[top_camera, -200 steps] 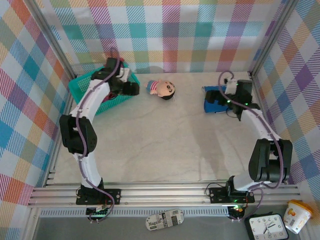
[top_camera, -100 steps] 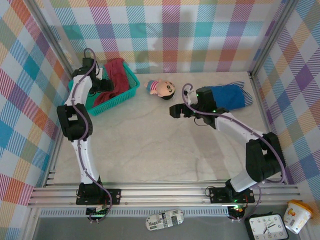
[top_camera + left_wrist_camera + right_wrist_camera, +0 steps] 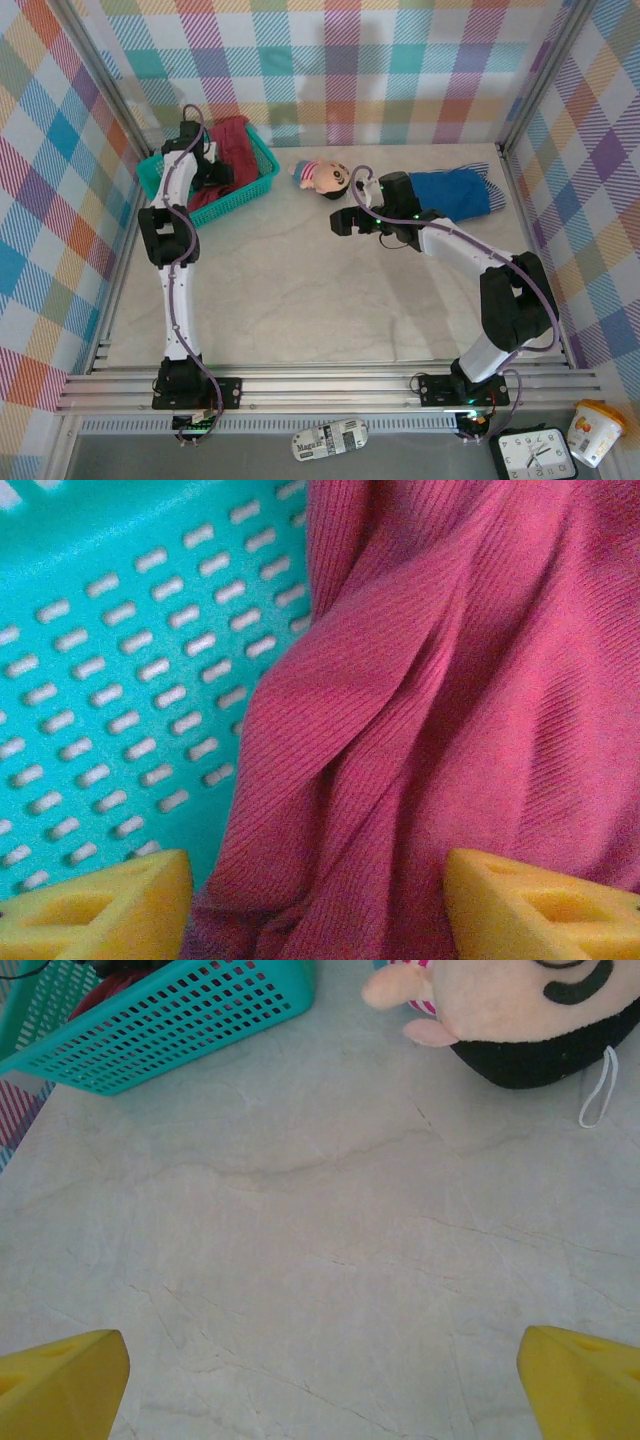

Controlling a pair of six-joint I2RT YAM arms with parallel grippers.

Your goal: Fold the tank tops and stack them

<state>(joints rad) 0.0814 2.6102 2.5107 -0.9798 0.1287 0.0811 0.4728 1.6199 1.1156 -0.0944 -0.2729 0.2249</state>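
A dark red tank top point(image 3: 236, 140) lies crumpled in the teal basket point(image 3: 262, 156). My left gripper point(image 3: 208, 172) reaches down into the basket. In the left wrist view its yellow fingers stand apart on either side of a fold of the red tank top point(image 3: 430, 680), so the left gripper point(image 3: 318, 900) is open. The bright blue tank top point(image 3: 448, 193) lies flat at the back right, with striped cloth point(image 3: 487, 188) at its right end. My right gripper point(image 3: 344, 222) hovers left of it over bare table; the right gripper point(image 3: 323, 1380) is open with nothing between its fingers.
A big-headed doll point(image 3: 325, 178) lies between the basket and the blue top, close to my right gripper; the doll point(image 3: 520, 1010) and the basket's mesh wall point(image 3: 170, 1020) show ahead in the right wrist view. Plaid walls enclose the table.
The right gripper has left the blue top, now spread out, and come to the table's middle. The left gripper has dropped onto the red top and its fingers have narrowed.
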